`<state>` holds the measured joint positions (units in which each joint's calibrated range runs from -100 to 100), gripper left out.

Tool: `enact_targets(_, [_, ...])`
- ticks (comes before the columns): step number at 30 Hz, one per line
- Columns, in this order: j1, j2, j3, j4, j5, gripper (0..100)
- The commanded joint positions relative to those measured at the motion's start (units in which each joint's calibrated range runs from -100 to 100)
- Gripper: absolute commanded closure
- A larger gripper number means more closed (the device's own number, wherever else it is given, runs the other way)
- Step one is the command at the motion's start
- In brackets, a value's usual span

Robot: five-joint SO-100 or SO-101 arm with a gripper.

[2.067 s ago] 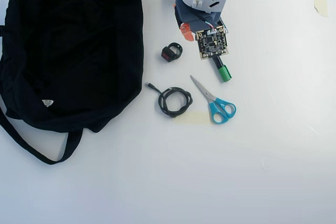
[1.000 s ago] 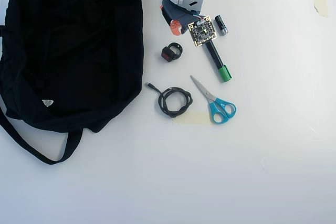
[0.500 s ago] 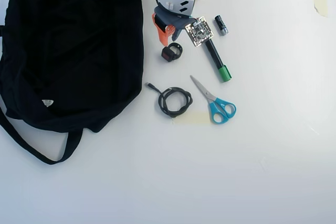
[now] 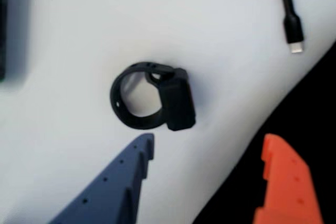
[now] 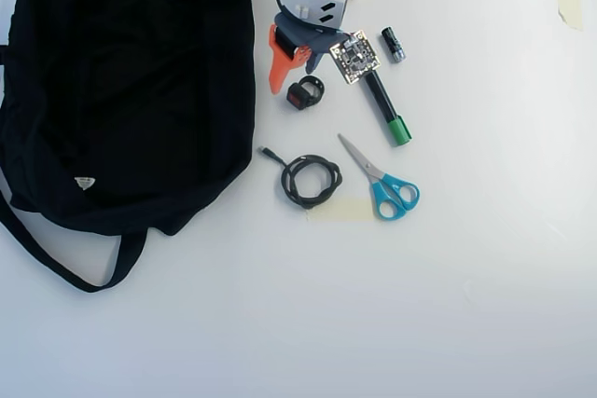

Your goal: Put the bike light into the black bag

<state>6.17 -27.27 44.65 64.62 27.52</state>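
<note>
Black on white, the bike light (image 5: 304, 93) lies on the table (image 5: 485, 305) at about 3 o'clock from the upper part of the black bag (image 5: 121, 81), just off its edge and not touching it. In the wrist view the light (image 4: 157, 100) rests with its loop strap toward 9 o'clock and its boxy body toward 3 o'clock, the lens face not visible from here.

The gripper (image 4: 207, 148) hangs just short of it with its jaws wide apart and nothing between them: the blue-grey finger (image 4: 121, 182) sits at 7 o'clock of the light, the orange finger (image 4: 286, 179) at 4 o'clock, over the dark bag edge.

The main risk, as I judge it, is the offset. The light sits near the blue-grey finger, not centred in the gap, so closing now may nudge it away or catch only the soft strap, which could slip out on the lift. The orange finger may also snag bag fabric on descent. The cable plug (image 4: 294, 32) at 1 o'clock lies well apart and seems unlikely to interfere.
</note>
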Motion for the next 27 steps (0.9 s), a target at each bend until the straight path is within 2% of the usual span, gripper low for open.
enact_targets(1, [-0.6,3.2,-1.9,-0.9,0.2,72])
enact_targets(8, [-1.8,8.4,-4.6,-1.5,0.1,71])
enact_targets(14, [-3.4,9.1,-4.7,-1.5,-0.4,63])
enact_targets(27, [-4.8,15.0,-4.7,-4.8,-0.1,63])
